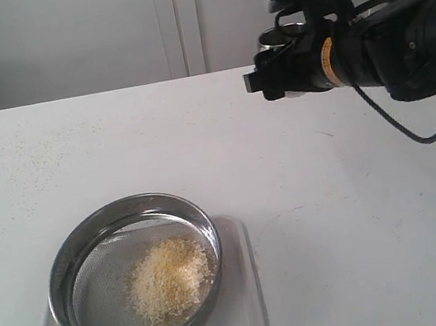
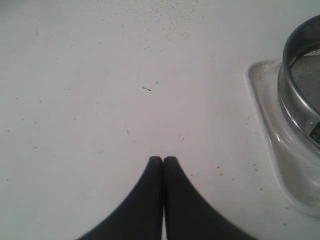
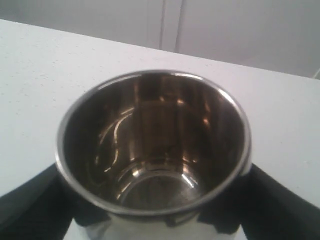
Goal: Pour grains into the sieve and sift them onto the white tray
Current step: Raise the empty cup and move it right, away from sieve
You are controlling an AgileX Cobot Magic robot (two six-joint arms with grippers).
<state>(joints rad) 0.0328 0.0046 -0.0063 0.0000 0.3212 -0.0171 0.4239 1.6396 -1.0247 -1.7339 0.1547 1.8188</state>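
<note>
Grains (image 1: 171,280) heaped in sieve (image 1: 125,205); cup (image 1: 276,36) mostly hidden behind right gripper (image 1: 266,75).

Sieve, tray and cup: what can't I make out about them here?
- Tray, exterior view: sieve and its grains cover the middle; whether any fell through is hidden.
- Sieve, left wrist view: cut off by the picture's edge; its contents unseen.
- Cup, exterior view: mostly hidden behind the right gripper.

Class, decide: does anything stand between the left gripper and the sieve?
Nothing visible does. From the left gripper, shut, only bare table with a few stray granules leads to the sieve, which sits on the white tray.
</note>
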